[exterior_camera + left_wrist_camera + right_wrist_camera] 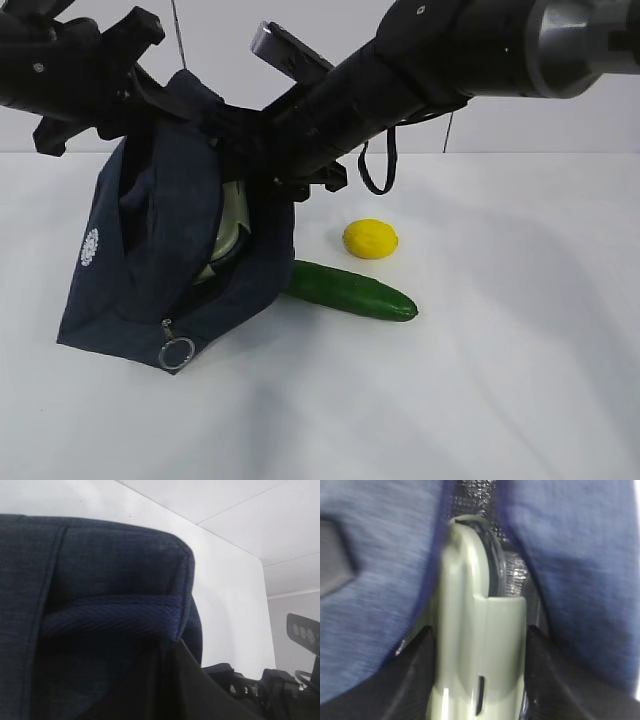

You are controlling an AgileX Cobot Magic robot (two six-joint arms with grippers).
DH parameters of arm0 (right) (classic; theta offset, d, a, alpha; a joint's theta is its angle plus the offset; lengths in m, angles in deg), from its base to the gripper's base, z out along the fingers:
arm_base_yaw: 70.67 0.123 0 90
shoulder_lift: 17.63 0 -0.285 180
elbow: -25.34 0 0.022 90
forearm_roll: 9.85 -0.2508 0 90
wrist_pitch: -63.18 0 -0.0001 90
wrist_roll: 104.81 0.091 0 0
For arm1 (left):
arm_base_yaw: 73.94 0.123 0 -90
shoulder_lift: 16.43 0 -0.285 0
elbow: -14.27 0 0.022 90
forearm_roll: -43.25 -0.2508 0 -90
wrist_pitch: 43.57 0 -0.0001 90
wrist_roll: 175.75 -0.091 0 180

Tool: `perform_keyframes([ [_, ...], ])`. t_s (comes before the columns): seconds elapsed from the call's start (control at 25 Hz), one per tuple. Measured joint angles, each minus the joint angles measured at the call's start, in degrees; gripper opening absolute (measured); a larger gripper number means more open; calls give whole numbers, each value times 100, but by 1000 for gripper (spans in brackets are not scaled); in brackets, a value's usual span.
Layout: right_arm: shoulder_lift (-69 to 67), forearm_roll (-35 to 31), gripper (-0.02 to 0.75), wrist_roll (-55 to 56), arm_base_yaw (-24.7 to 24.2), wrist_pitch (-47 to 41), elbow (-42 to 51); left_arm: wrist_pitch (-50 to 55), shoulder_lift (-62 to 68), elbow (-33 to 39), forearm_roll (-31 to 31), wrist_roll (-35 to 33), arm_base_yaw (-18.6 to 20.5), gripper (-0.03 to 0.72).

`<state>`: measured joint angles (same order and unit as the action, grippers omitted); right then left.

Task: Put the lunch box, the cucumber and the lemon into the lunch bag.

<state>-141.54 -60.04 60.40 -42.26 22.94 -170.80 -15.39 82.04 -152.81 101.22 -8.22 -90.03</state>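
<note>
The navy lunch bag (140,280) stands open on the white table, its top edge held up by my left gripper (165,90), which is shut on the bag's fabric (100,565); one dark finger (200,695) shows against the cloth. My right gripper (262,150) is shut on the lunch box (230,235), which sits partly inside the bag's opening. In the right wrist view the sage-green lid (475,645) lies between both black fingers (410,680), with bag fabric (580,555) on either side. The cucumber (350,290) lies beside the bag and the lemon (370,239) just behind it.
The bag's silver ring pull (176,352) hangs at its lower front corner. A black strap loop (378,165) dangles under the right arm. The right arm reaches across the middle above the cucumber and lemon. A white wall stands behind the table.
</note>
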Motion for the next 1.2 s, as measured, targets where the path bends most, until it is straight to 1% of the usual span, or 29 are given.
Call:
perform_keyframes([
  [0.2,-87,-757,412,-623,38,197,0,-59,0,0,13,0,0,8],
  [0.4,-98,-1149,412,-969,38,232,10,-71,0,0,20,-13,0,8],
  [0.68,-131,-1300,412,-1027,38,246,10,-71,0,0,38,-13,0,8],
  [1.08,-131,-1335,412,-1113,38,246,10,-71,0,0,62,-13,0,8],
  [1.2,-131,-1345,431,-1126,38,246,10,-71,0,0,104,-13,0,8],
])
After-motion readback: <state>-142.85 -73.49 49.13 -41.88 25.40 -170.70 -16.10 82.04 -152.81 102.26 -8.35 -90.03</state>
